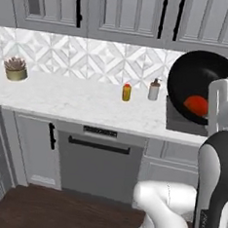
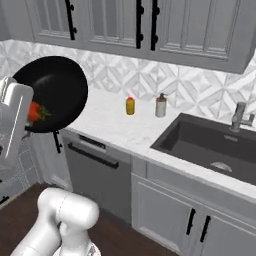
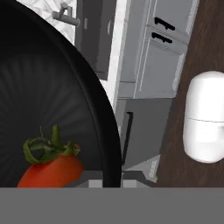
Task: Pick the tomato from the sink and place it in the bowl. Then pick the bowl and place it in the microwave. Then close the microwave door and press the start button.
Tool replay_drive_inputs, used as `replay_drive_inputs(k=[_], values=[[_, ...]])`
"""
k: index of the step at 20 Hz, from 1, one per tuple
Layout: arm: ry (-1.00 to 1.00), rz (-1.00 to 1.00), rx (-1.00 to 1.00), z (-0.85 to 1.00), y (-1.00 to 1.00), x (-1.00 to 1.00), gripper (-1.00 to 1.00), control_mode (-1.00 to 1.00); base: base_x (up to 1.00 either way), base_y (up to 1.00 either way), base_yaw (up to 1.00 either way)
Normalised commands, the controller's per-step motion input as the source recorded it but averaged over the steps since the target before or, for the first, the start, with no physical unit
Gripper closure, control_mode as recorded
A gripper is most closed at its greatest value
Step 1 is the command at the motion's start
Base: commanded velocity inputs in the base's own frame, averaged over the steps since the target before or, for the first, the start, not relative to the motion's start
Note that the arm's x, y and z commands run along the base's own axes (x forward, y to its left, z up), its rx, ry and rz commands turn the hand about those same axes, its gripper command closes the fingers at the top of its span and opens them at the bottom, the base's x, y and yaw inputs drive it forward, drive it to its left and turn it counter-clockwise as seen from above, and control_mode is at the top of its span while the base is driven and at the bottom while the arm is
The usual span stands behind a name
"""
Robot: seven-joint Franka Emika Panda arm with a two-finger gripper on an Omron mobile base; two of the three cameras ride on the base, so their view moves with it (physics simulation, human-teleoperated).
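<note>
The glossy black bowl (image 1: 197,77) hangs in the air, tipped steeply on edge above the counter's front. My gripper (image 3: 112,180) is shut on its rim, one fingertip on each side of the wall. The red tomato (image 3: 49,169) with its green stem lies inside the bowl (image 3: 52,87) at the low side, close to the fingers. In the right base view the bowl (image 2: 57,87) and tomato (image 2: 35,112) sit at the far left beside my white hand and gripper (image 2: 29,124). The dark sink (image 2: 210,145) with its faucet (image 2: 239,117) lies to the right. The microwave is out of view.
A yellow bottle with a red cap (image 1: 126,92) and a soap dispenser (image 1: 154,89) stand on the white counter by the backsplash. A potted plant (image 1: 15,69) is at the far left. The dishwasher (image 1: 99,166) is below, and wall cabinets hang above.
</note>
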Motion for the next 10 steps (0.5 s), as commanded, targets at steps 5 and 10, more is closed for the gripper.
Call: replay_drive_inputs(k=[5,10], values=[[0.00,0.00,0.00,0.00,0.00,0.00,1.00,1.00,0.00,0.11,1.00],[0.00,0.00,0.00,0.00,0.00,0.00,1.00,1.00,0.00,0.00,1.00]])
